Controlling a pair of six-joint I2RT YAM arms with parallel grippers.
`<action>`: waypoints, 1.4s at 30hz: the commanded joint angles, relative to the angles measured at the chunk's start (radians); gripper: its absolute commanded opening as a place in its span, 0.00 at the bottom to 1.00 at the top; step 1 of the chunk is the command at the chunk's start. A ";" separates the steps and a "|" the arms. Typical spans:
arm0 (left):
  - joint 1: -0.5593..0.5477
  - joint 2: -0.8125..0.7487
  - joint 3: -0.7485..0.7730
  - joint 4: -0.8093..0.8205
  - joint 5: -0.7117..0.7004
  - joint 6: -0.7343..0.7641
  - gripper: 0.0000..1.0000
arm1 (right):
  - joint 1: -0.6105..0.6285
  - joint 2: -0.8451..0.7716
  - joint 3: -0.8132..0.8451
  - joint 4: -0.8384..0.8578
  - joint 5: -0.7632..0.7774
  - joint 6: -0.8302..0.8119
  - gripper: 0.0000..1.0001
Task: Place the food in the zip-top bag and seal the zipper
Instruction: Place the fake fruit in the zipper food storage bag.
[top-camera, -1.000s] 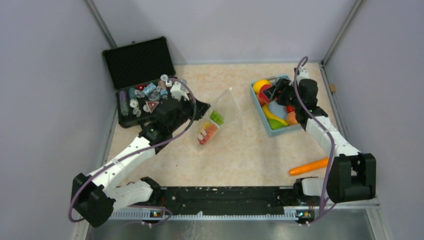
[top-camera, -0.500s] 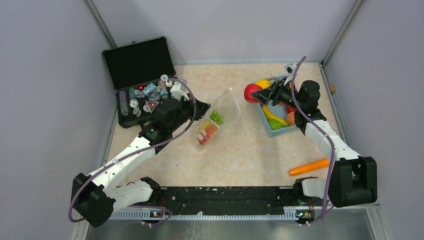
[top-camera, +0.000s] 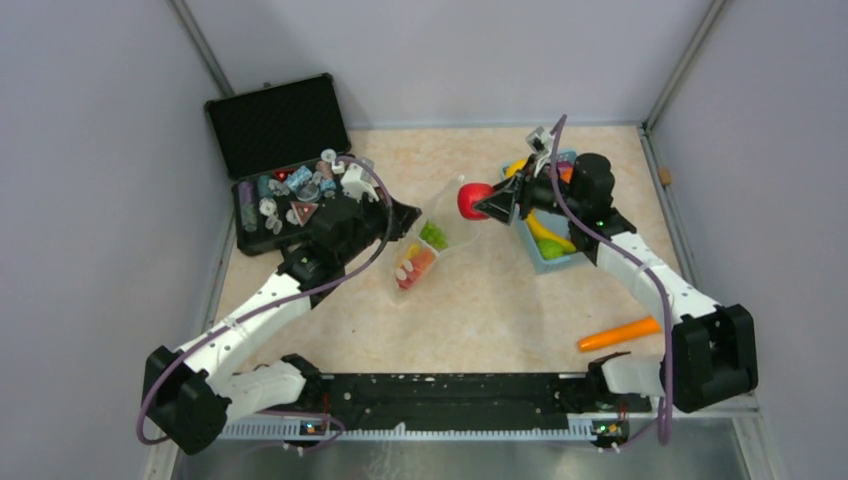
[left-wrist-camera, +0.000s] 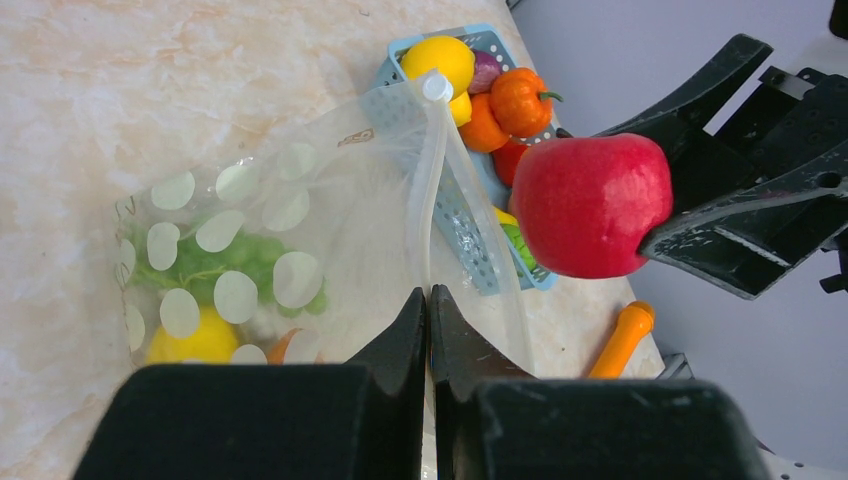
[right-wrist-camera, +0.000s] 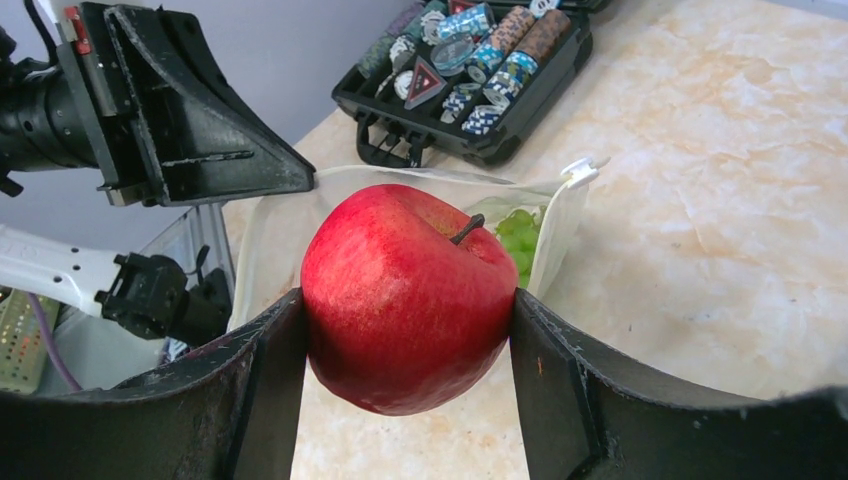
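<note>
- The right end effector (right-wrist-camera: 405, 300) grasps a glossy red plastic toy apple (right-wrist-camera: 408, 295), round with a short dark stem. One flat black finger presses each side.
- In the overhead view the apple (top-camera: 473, 200) hangs above the mottled beige tabletop (top-camera: 480, 310), just right of the bag's open mouth.
- The left end effector (left-wrist-camera: 428, 310) is clenched on the narrow white zipper strip (left-wrist-camera: 428, 190) of a clear zip-top bag with white round dots (left-wrist-camera: 250, 240), which it holds up over mid-tabletop.
- The left wrist view shows a knobbly green piece and a smooth yellow one through the film. The right wrist view shows only the green.
- The left wrist and overhead views show fruit clearly in the light-blue slatted plastic basket (left-wrist-camera: 470, 38), at far right.
- An orange plastic toy carrot (top-camera: 618, 333) lies near right.
- A black hard case (top-camera: 275, 130) stands open far left.
</note>
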 joint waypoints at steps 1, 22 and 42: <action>0.002 -0.010 0.002 0.054 0.010 -0.007 0.02 | 0.049 0.040 0.080 -0.072 0.018 -0.101 0.51; 0.002 -0.017 -0.004 0.062 0.005 -0.006 0.02 | 0.265 0.174 0.235 -0.300 0.342 -0.229 0.66; 0.001 -0.023 -0.008 0.051 -0.005 -0.001 0.02 | 0.265 0.132 0.198 -0.257 0.422 -0.195 0.88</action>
